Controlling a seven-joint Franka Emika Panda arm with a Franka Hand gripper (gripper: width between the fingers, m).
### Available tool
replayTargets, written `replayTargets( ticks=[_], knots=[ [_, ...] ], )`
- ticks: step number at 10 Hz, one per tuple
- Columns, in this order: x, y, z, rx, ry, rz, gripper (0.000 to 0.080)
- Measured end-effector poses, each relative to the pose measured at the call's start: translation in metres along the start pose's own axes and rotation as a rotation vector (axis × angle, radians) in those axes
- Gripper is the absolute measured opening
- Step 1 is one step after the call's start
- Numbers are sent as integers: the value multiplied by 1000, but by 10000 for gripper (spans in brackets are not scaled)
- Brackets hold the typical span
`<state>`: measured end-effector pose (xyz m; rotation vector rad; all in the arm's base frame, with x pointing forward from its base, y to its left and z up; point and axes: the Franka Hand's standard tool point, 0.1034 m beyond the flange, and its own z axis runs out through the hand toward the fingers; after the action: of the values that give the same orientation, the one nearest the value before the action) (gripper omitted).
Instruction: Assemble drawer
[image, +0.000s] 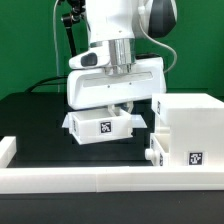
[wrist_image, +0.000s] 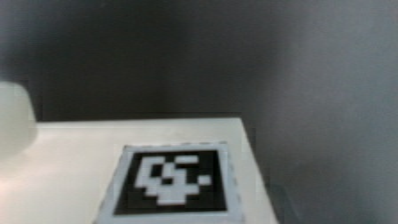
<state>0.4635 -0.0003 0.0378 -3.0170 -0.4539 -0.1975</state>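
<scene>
In the exterior view the claw (image: 120, 106) hangs directly over a low tray (image: 104, 125) on the black table (image: 35, 115), seemingly closed on its back wall, though I cannot tell for certain; the housing (image: 185, 130) stands just beside it, toward that view's right, a second tray (image: 155, 153) already seated; probably this tray goes in next, needing alignment with the open slot.

In the wrist view a tagged white surface (wrist_image: 125, 170) lies close beneath the claw; fingers unseen.
</scene>
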Motion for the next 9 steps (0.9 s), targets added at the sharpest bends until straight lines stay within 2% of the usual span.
replayTargets(
  ticks=[3, 9],
  knots=[
    [3, 22, -7, 18, -52, -384, 42],
    [1, 25, -5, 31, -64, -704, 42]
  ],
)
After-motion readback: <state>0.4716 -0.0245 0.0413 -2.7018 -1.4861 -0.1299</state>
